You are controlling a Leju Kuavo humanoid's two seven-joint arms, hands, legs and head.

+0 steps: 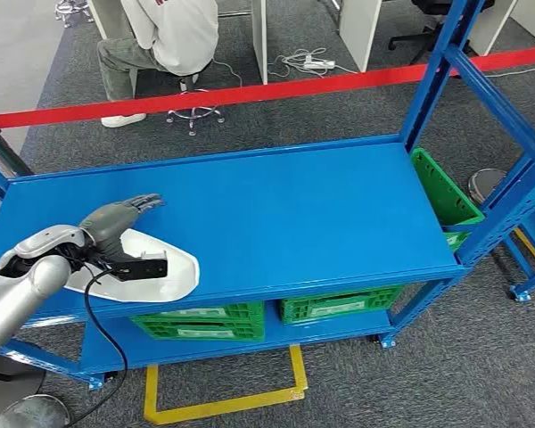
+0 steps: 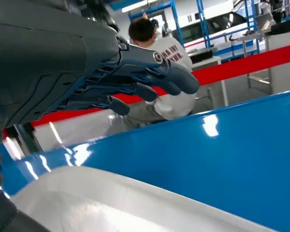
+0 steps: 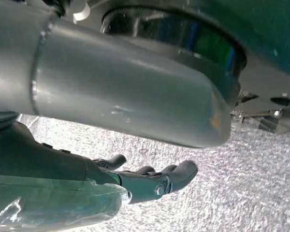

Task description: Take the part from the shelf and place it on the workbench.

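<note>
White and glossy, the part [image 1: 164,267] lies at the front left edge of the blue tabletop [image 1: 285,214], left hand [image 1: 120,218] above it with fingers extended, holding nothing. Left wrist view: fingers [image 2: 151,77] straight, clear of the part [image 2: 110,203]. Right wrist view: right hand [image 3: 147,179] hangs over carpet, fingers loosely extended, empty.

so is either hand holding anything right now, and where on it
Nothing is held. The left hand hovers flat, fingers extended, above the white part lying on the blue shelf. The right hand hangs with nothing in it.
</note>
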